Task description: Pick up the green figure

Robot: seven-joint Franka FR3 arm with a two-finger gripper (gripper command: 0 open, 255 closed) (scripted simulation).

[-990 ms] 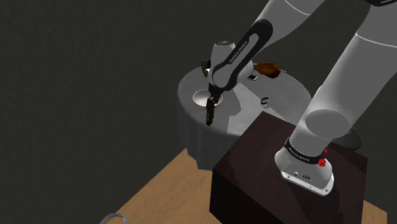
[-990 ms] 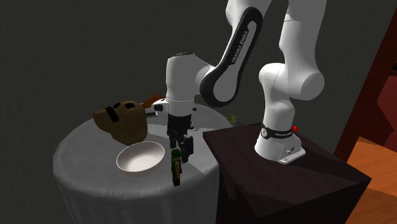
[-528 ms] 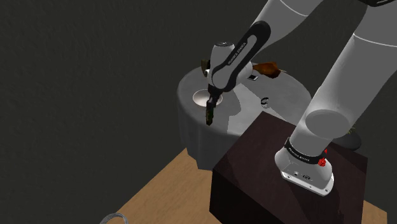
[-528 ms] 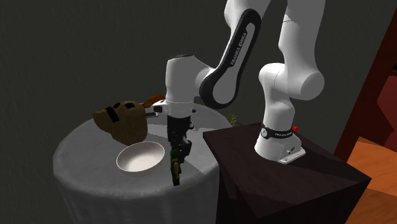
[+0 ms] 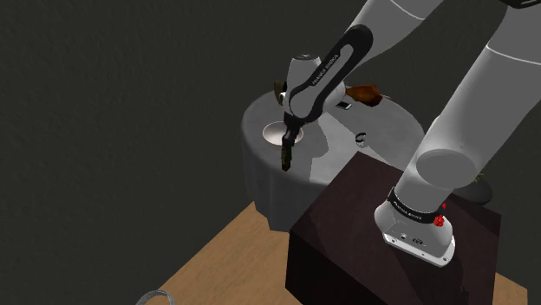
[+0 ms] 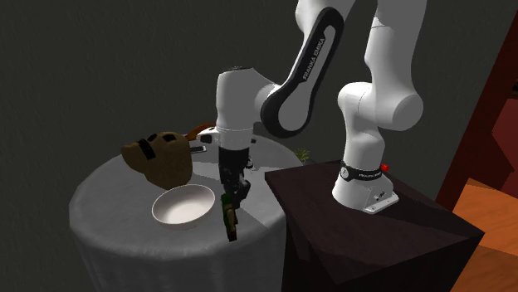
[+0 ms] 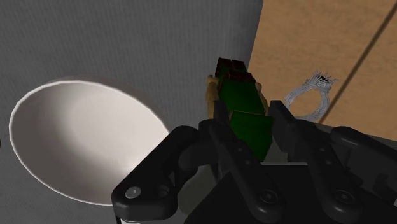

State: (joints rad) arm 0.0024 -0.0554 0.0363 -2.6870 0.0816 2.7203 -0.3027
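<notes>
Gripper (image 7: 249, 122): the two black fingers (image 7: 219, 130) are pinched on the green figure (image 7: 243, 105), one on each flank of its green body. In the wrist view both pads sit against it with no gap that I can see. The figure's dark red-brown end points away from the hand, and a tan limb shows on the side facing the bowl.

In the second exterior view the gripper (image 6: 232, 196) points straight down and the green figure (image 6: 228, 221) hangs under the fingertips, close to the table's rim. I cannot tell whether its lower end touches the cloth. In the shoulder view the gripper (image 5: 287, 152) and the green figure (image 5: 285, 162) read as one dark shape over the table's near edge.

Containers: a white bowl (image 7: 76, 146) sits just beside the figure, upright, with its inside showing plain white all over. The same bowl (image 6: 179, 206) lies between the gripper and a brown bag-like thing (image 6: 158, 159) with a dark strap. I cannot see into that one. The bowl (image 5: 274, 133) also shows under the arm.

Surroundings: a round table (image 6: 108, 228) draped in grey, the dark stand (image 6: 373, 240) beside it, and a wooden floor (image 7: 318, 38) with a grey wire object (image 7: 312, 95) beyond the table's edge.
</notes>
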